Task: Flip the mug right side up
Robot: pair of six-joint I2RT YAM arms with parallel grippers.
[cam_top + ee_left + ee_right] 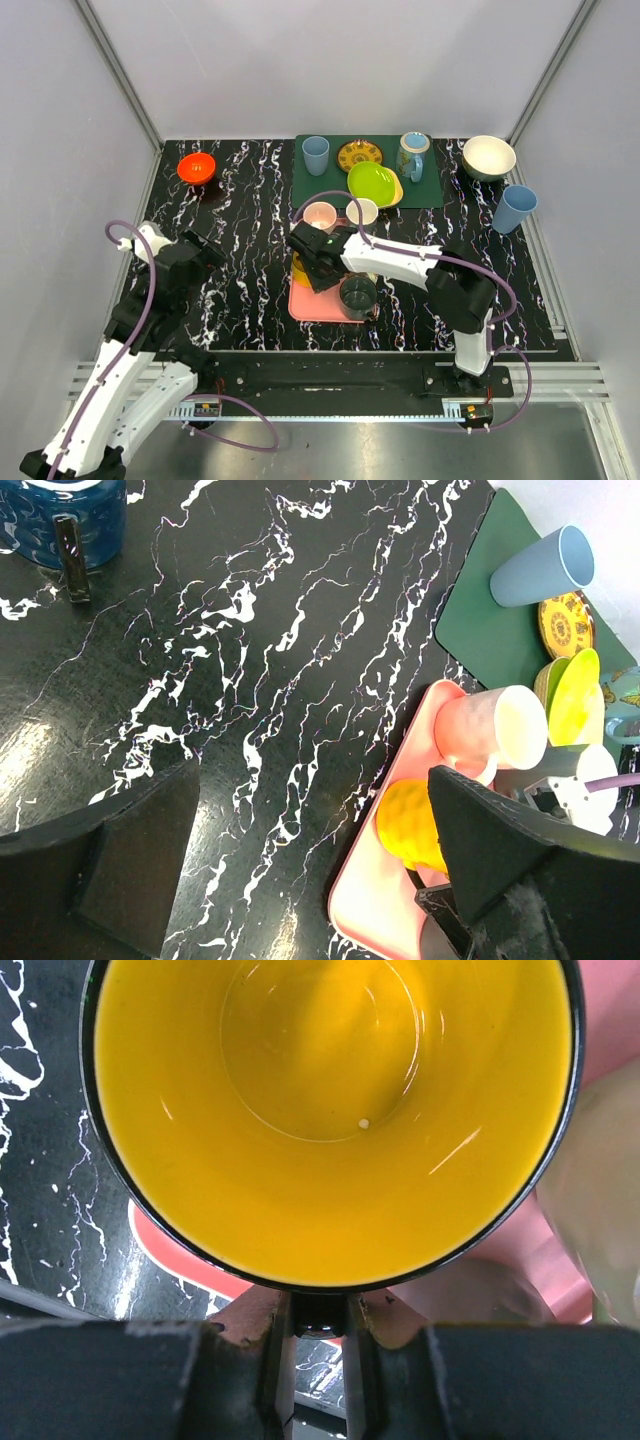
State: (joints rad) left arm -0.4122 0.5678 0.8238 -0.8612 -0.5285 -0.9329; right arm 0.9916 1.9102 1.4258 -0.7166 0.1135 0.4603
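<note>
My right pincer (318,1345) is narrow, pinching the mug (320,1110) at its near edge, over the tray (310,305). I judge the mug hard, glazed, slippery and breakable, so this thin hold may slip.

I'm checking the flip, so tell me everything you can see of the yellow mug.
The yellow mug looks ceramic: glossy yellow inside, thin dark rim, dimpled outside. Empty but for a tiny speck, its mouth faces the right wrist camera. It is over the pink tray, with the right gripper shut at its rim.
</note>
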